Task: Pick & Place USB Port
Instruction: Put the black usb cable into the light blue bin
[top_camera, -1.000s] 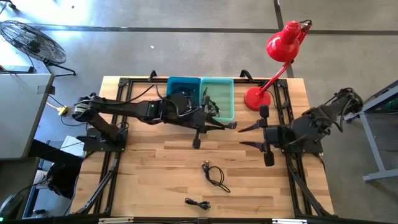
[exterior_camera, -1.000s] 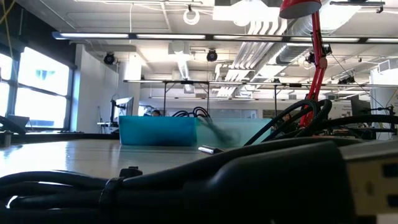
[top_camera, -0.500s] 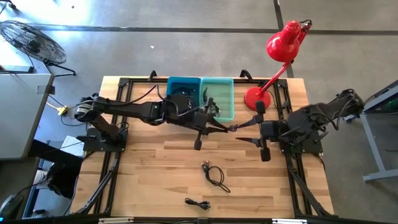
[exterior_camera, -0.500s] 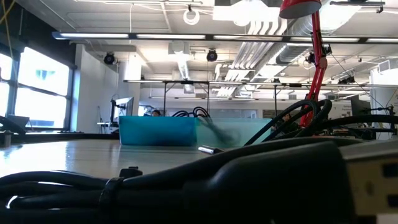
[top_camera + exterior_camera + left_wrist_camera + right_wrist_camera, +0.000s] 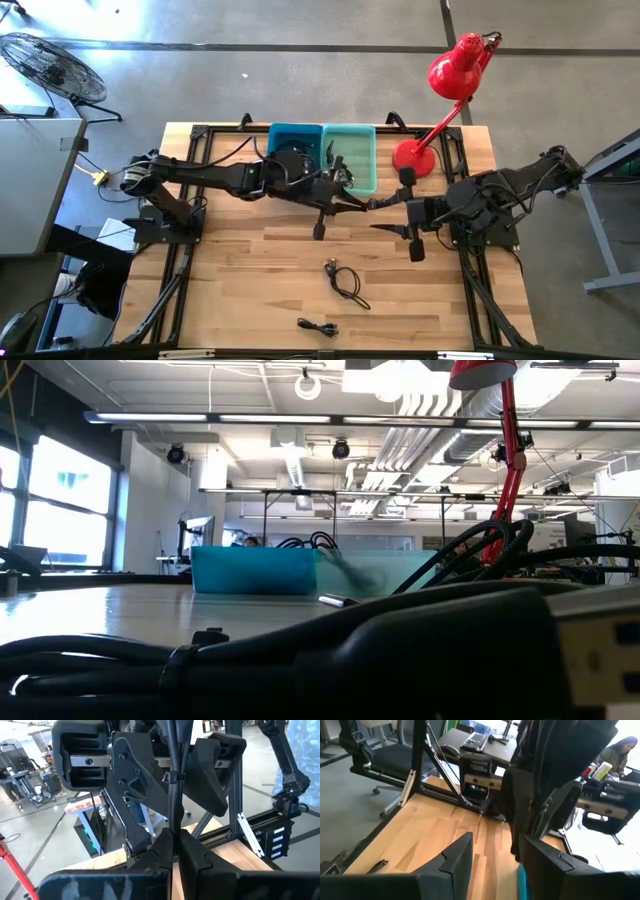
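Note:
A thin black USB cable (image 5: 173, 795), bound with a tie, sticks out of my left gripper (image 5: 352, 200), which is shut on it above the table's middle, just in front of the bins. Its free end (image 5: 371, 203) points toward the table's right. My right gripper (image 5: 377, 215) is open and faces the left one. In the left wrist view its two fingers (image 5: 135, 795) stand on either side of the cable without touching it. In the right wrist view the right gripper (image 5: 495, 862) gapes toward the left gripper (image 5: 535, 805). My left gripper pinches the black cable between its two fingers (image 5: 192, 855), close to the tied part (image 5: 173, 822). The fingers come level from the table's left. The cable is lifted clear of the table and sticks out past the fingertips toward the right gripper.
A blue bin (image 5: 295, 150) and a teal bin (image 5: 352, 155) stand side by side at the far edge. A red desk lamp (image 5: 440, 100) stands at the far right. Two more black cables (image 5: 345, 281) (image 5: 318, 326) lie on the near part of the wooden table (image 5: 250, 270).
My right gripper has moved toward the table's left, closing in on the left gripper until its open fingers stand around the cable's free end. The left gripper and the cable have kept still.

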You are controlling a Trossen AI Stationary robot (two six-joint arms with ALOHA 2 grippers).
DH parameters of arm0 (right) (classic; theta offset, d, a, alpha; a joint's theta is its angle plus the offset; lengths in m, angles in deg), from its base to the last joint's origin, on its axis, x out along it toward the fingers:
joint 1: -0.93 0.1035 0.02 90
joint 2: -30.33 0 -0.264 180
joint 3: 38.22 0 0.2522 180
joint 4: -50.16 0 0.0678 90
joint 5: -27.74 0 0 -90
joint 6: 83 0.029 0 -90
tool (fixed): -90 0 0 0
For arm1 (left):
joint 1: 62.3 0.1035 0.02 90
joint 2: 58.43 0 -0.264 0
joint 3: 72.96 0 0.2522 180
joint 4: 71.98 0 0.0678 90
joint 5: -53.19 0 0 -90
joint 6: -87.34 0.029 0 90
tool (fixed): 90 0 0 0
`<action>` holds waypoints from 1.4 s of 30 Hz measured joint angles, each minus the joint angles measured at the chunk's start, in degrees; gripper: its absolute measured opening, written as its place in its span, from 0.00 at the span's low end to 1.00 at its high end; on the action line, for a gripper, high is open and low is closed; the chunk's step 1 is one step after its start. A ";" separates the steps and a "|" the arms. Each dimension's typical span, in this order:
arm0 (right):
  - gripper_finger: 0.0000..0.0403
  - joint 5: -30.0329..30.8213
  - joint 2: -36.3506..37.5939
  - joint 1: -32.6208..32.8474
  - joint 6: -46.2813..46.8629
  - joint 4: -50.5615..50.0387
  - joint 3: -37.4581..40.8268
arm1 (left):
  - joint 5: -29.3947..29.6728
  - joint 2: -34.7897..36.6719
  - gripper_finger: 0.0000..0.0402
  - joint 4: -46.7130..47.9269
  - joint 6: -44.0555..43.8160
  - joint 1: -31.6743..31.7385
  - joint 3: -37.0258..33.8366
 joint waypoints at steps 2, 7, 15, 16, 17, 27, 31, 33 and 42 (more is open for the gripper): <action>0.38 -0.47 -0.01 0.00 -1.32 1.06 0.01 | -0.03 -0.14 0.00 -0.33 -0.05 0.00 0.05; 0.38 -1.28 -0.11 -0.02 -4.23 3.06 0.02 | -0.03 -0.21 0.00 0.07 -0.15 0.00 0.05; 0.38 -1.53 -0.11 -1.41 -4.73 3.57 0.02 | 0.19 -0.21 0.00 0.25 -0.13 0.04 0.05; 0.38 -1.58 -0.09 -1.49 -4.50 3.19 0.02 | 0.24 -0.21 0.00 0.39 -0.13 0.04 0.05; 0.38 -1.59 -0.09 -1.49 -4.33 2.75 0.02 | 0.26 -0.23 0.00 0.52 -0.10 0.04 0.05; 0.38 1.56 2.71 -0.61 1.53 -4.81 -0.03 | -0.58 -0.49 0.00 1.44 0.31 -0.09 -0.06; 0.38 6.81 3.85 -0.74 2.87 -5.26 -0.04 | -0.57 -0.47 0.00 1.41 0.49 -0.10 -0.06; 0.38 6.58 4.00 -1.12 2.91 -4.84 -0.04 | -0.43 -0.47 0.00 1.36 0.66 -0.06 -0.06; 0.38 -3.43 2.91 -3.49 3.03 -3.74 -0.04 | -0.24 -0.43 0.00 0.95 0.68 -0.02 -0.06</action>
